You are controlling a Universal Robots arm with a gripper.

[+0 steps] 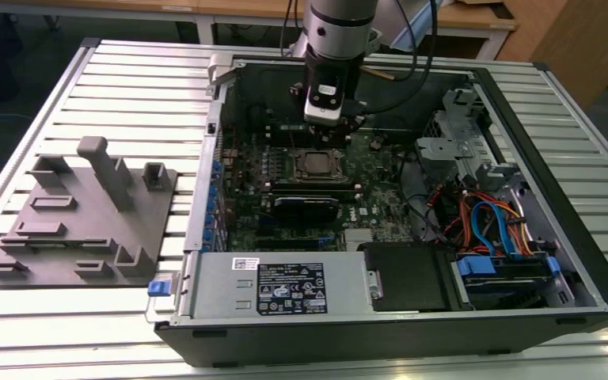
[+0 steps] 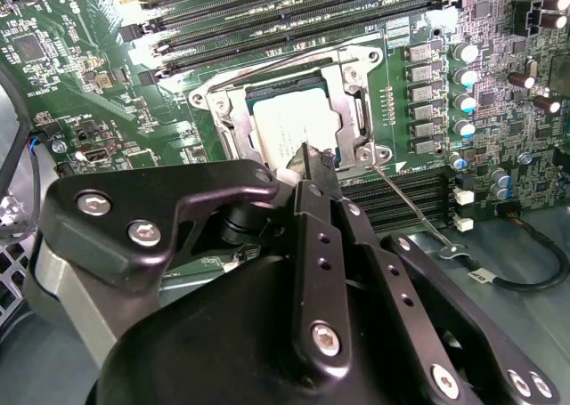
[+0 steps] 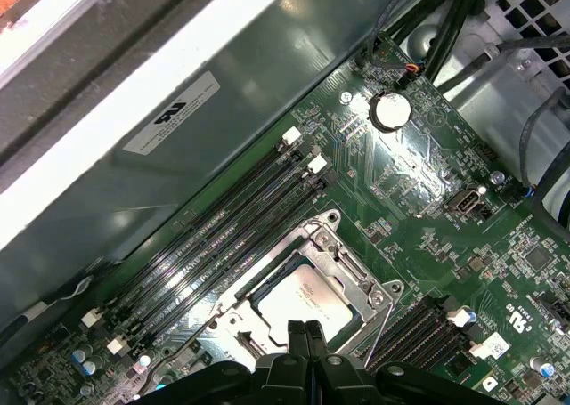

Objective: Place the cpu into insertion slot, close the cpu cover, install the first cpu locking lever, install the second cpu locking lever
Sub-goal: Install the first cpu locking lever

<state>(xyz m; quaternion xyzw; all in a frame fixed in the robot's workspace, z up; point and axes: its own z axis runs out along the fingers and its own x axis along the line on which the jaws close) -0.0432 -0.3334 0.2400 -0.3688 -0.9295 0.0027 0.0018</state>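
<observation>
The exterior view looks down from high and well back over the open computer case on the counter, while both wrist views hang close above the motherboard, sharing the cpu and its surroundings.

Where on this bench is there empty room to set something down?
Bare table slats lie on the exterior view's left, behind the grey fixture plate and in front of it. The computer case is crowded with motherboard and cables, the gripper by the cpu.
</observation>
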